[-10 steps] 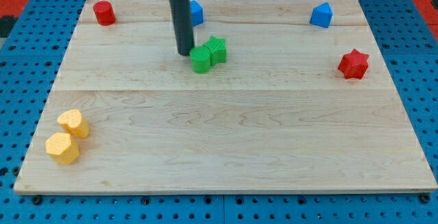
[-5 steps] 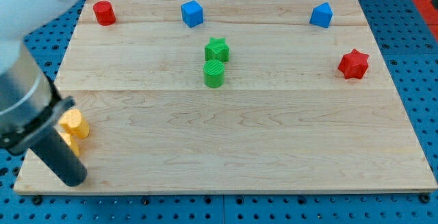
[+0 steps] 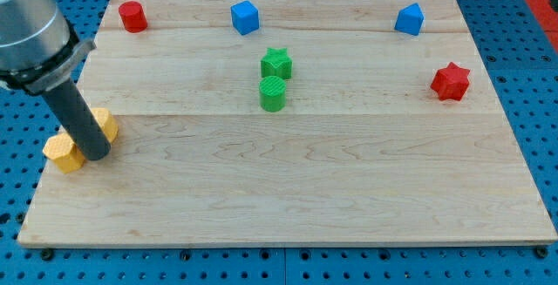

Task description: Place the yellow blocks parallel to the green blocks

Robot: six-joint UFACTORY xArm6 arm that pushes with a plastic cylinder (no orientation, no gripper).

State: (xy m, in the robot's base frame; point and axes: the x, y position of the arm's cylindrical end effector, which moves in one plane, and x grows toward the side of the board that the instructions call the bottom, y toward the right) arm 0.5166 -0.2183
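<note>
Two yellow blocks sit near the board's left edge: one [image 3: 105, 124] just right of the rod, the other, a hexagon shape [image 3: 62, 152], lower and to the left, at the board's edge. My tip [image 3: 96, 155] rests between them, touching both. A green star block [image 3: 276, 63] stands at the board's upper middle, with a green cylinder [image 3: 273, 94] directly below it and touching it; together they form a vertical line in the view.
A red cylinder [image 3: 132, 16] is at the top left. A blue cube [image 3: 245, 16] is at top centre and another blue block [image 3: 409, 19] at top right. A red star [image 3: 451, 81] is at the right. The wooden board [image 3: 349, 172] lies on a blue pegboard.
The rod left the green blocks, which now stand one above the other, and swung to the bottom left. The yellow blocks have moved up the view, with the tip now between them.
</note>
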